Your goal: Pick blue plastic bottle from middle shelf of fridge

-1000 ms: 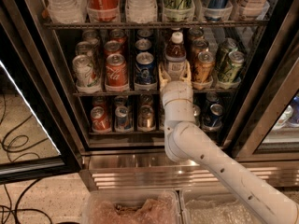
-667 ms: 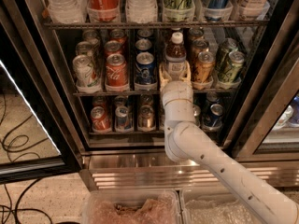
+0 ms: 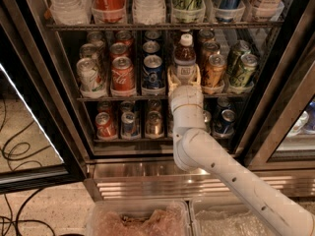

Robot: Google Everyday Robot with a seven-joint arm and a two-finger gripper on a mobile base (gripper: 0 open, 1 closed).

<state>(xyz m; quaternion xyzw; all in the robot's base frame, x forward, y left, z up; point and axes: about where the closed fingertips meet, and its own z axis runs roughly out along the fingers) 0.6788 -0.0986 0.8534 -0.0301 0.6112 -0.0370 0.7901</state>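
The blue plastic bottle [image 3: 185,57] has a white cap, a dark drink and a pale label. It stands upright on the middle shelf [image 3: 98,98] of the fridge [image 3: 147,178], right of centre among soda cans. My gripper [image 3: 184,77] reaches up from below on the white arm. Its tan fingers [image 3: 171,78] sit against both sides of the bottle's lower body, closed on it. The bottle's base is hidden behind the gripper.
A blue soda can [image 3: 153,73] stands just left of the bottle and an orange can [image 3: 214,72] just right. Cans and stacked clear cups fill the rack above. Cans line the lower shelf [image 3: 128,124]. The open glass door [image 3: 29,132] stands left, and plastic bins [image 3: 138,220] sit below.
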